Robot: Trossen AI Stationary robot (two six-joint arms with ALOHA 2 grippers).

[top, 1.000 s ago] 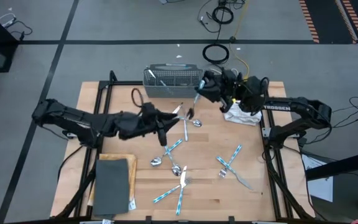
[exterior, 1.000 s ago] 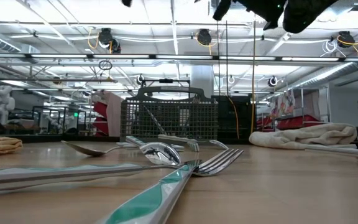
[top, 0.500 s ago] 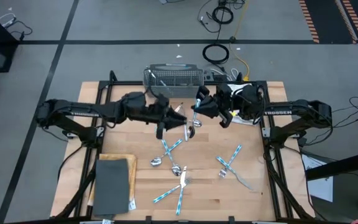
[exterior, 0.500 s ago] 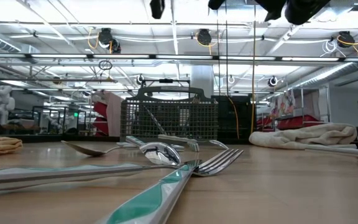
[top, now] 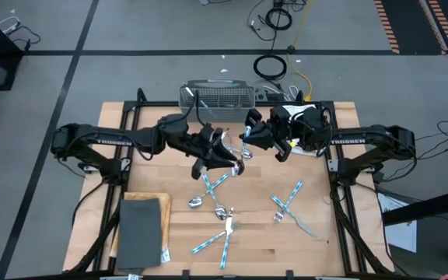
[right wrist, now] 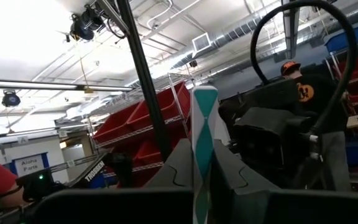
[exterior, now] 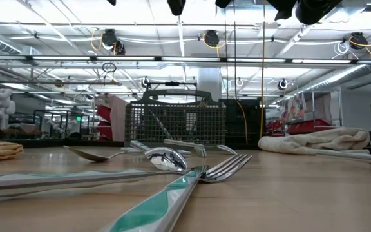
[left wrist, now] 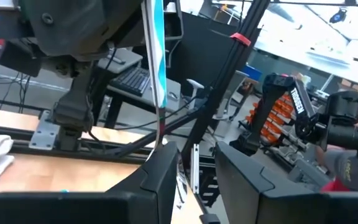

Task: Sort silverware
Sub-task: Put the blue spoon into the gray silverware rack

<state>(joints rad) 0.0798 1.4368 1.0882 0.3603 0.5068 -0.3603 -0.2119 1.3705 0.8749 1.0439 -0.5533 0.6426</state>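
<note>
Wooden table (top: 317, 257), high view: both arms reach in over the middle, near the mesh basket (top: 217, 96) at the far edge. Left gripper (top: 225, 158) points toward the right arm, jaws part open around the end of a piece of silverware (top: 222, 141). Right gripper (top: 249, 134) faces it, clamped on the same utensil (top: 247, 124). Loose silverware (top: 216, 204) is scattered on the near half; grey pad (top: 141, 229) at the near left corner.

Low view: fork (exterior: 227, 166) and spoon (exterior: 165, 158) lie close to the camera, basket behind, towel (exterior: 316, 140) to the right.

Left wrist view: fingers (left wrist: 160, 180) are apart at a thin metal end.

Right wrist view: fingers (right wrist: 235, 180) grip a teal-and-white handle (right wrist: 204, 137), upright. A person stands in the background.
</note>
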